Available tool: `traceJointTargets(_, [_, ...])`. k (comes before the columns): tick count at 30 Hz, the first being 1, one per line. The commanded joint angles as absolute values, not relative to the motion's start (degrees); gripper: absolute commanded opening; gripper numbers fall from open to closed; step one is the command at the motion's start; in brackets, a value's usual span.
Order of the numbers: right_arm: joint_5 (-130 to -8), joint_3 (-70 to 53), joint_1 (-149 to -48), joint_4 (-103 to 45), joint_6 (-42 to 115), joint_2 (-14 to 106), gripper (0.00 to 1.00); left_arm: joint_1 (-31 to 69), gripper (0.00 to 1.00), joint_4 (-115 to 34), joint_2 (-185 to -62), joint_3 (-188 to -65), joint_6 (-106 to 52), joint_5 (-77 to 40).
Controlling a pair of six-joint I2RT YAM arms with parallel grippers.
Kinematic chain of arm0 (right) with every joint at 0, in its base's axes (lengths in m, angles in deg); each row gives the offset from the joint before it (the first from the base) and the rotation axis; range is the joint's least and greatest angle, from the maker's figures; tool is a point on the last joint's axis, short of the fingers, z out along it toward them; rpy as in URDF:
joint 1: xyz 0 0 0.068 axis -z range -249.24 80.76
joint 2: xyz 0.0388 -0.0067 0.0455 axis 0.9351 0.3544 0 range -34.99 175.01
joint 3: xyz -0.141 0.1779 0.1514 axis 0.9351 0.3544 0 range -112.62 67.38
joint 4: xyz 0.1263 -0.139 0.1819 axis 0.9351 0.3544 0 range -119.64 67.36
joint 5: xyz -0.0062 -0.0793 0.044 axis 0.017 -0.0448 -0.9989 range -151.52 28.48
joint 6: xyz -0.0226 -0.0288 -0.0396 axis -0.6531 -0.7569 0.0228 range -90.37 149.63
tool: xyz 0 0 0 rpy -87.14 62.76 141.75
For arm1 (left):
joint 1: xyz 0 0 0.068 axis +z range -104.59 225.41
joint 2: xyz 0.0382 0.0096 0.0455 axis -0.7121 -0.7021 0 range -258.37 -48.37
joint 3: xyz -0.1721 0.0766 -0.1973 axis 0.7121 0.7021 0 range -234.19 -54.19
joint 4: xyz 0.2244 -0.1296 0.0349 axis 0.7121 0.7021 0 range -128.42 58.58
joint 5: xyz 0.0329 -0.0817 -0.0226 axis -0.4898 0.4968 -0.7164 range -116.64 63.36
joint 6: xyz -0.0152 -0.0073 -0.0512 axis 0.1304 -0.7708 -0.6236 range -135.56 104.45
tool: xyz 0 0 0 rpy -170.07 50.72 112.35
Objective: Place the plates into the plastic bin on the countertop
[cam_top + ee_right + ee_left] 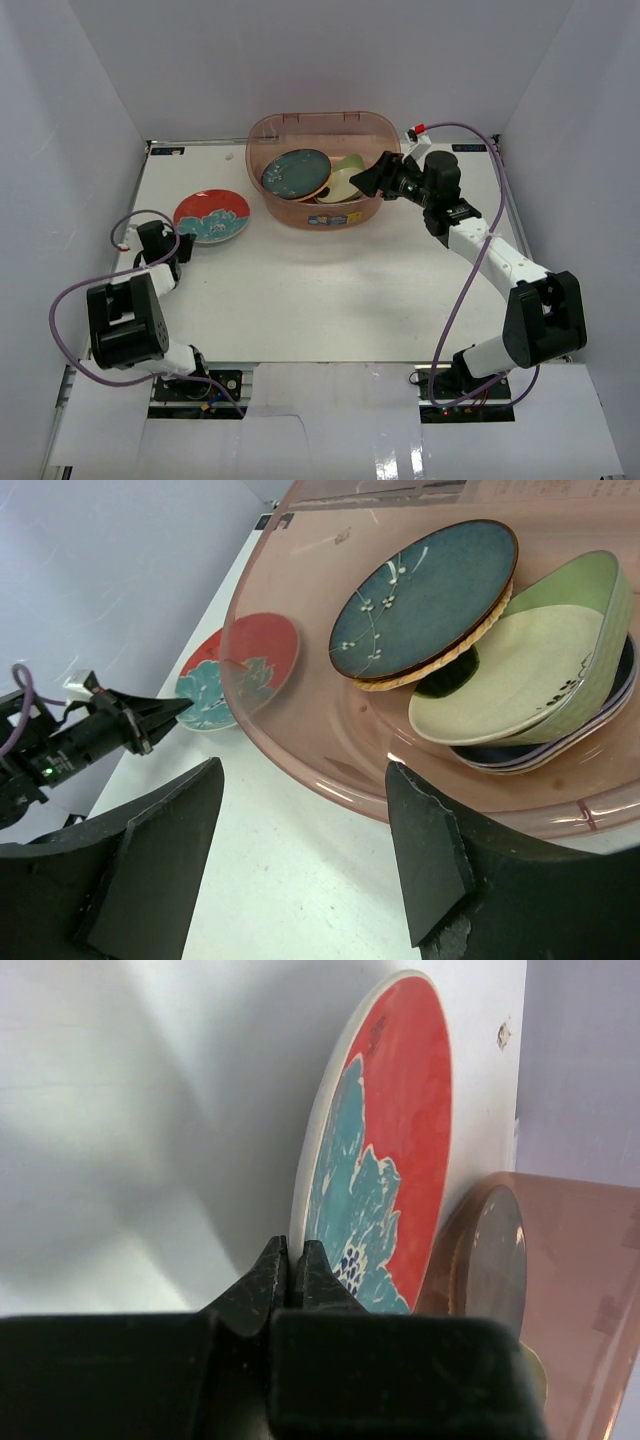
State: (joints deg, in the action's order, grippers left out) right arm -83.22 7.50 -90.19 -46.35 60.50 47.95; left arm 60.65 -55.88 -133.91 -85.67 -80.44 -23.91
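A red round plate with a teal flower [212, 216] [390, 1160] lies on the white countertop [330, 290], left of the plastic bin [262, 135]. My left gripper [183, 243] [295, 1250] is shut on the near rim of that plate. Inside the reddish-brown bin [330, 750] a dark teal plate [425, 595] rests on an orange one [440, 665]. Beside them a cream plate [510, 675] and a green one [590, 590] are stacked on darker dishes. My right gripper [370, 178] [303, 770] stands open by the bin's right rim, with nothing between its fingers.
White walls close in the countertop at the back and on both sides. Purple cables loop beside each arm [70, 300] [470, 270]. The bin carries a small label [335, 219] on its front wall. The far left edge of the table [150, 150] lies near the red plate.
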Motion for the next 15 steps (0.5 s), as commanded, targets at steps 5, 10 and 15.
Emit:
traceJointTargets(5, [-86.48,5.77,-90.69,-48.11,61.09,46.22,0.73,62.98,0.00,-50.12,-110.36,-87.14,-74.79,-20.74])
traceJointTargets(10, [-85.96,7.43,-90.60,-47.22,60.91,44.91,0.73,62.90,0.00,-42.64,-104.98,-99.26,-71.72,-21.46])
traceJointTargets(15, [-84.47,9.19,-90.60,-44.95,59.34,41.58,0.73,62.81,0.00,-46.40,-105.15,-104.80,-75.14,-14.70])
